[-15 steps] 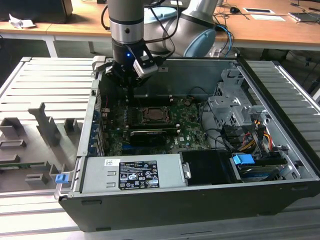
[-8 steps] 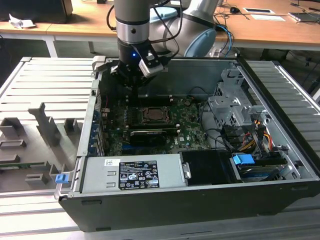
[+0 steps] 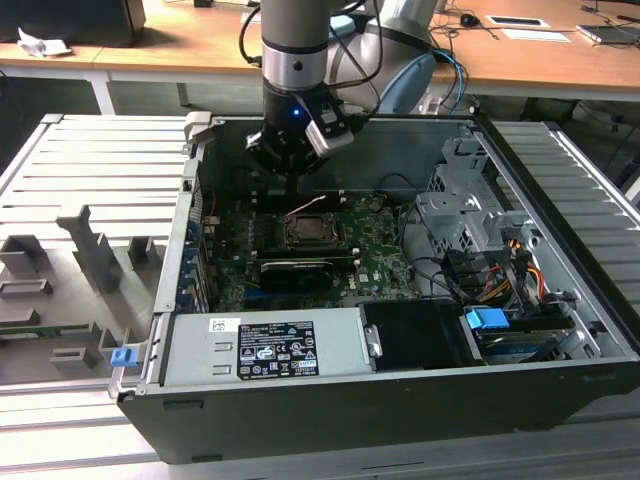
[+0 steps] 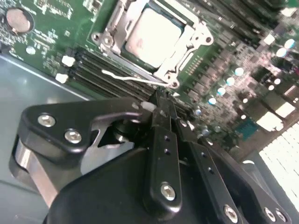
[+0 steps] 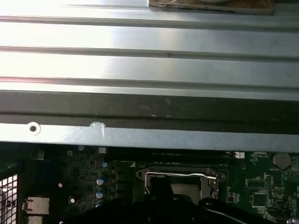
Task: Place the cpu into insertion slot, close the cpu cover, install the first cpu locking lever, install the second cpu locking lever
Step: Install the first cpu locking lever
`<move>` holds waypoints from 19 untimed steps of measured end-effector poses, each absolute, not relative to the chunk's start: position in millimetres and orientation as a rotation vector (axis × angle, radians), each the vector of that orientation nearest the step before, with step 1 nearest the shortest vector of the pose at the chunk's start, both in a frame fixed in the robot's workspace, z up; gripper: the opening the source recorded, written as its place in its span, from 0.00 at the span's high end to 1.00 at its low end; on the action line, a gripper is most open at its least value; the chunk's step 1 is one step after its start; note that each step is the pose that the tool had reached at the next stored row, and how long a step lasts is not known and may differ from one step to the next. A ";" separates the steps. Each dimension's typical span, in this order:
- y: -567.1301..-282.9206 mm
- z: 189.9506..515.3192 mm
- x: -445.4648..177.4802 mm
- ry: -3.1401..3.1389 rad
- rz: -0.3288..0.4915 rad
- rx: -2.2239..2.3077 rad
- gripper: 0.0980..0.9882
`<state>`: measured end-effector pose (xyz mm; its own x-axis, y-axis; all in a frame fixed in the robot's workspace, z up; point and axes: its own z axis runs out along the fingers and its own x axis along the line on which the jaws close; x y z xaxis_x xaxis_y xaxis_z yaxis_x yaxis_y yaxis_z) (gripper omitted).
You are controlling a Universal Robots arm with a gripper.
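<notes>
The open black computer case (image 3: 400,400) sits on a ribbed grey metal table (image 3: 100,170), wooden desks (image 3: 180,45) behind. The black gripper (image 4: 161,105), fingers together, hovers by the silver square cpu (image 4: 152,32) seated under its silvery frame cover (image 4: 187,51).

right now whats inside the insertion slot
The cpu sits in the insertion slot, framed by the cpu cover. The socket beneath the chip is covered.

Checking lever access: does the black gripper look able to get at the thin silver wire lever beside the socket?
Probably yes: the gripper sits just by the lever, with nothing between them.
</notes>
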<state>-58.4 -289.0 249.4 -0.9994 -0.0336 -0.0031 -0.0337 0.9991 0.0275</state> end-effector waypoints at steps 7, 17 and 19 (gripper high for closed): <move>-288.5 236.3 -53.9 3.138 0.050 -0.049 0.99; -280.6 227.6 -44.4 3.138 0.050 -0.025 0.99; -279.9 226.7 -41.1 3.138 0.050 -0.025 0.99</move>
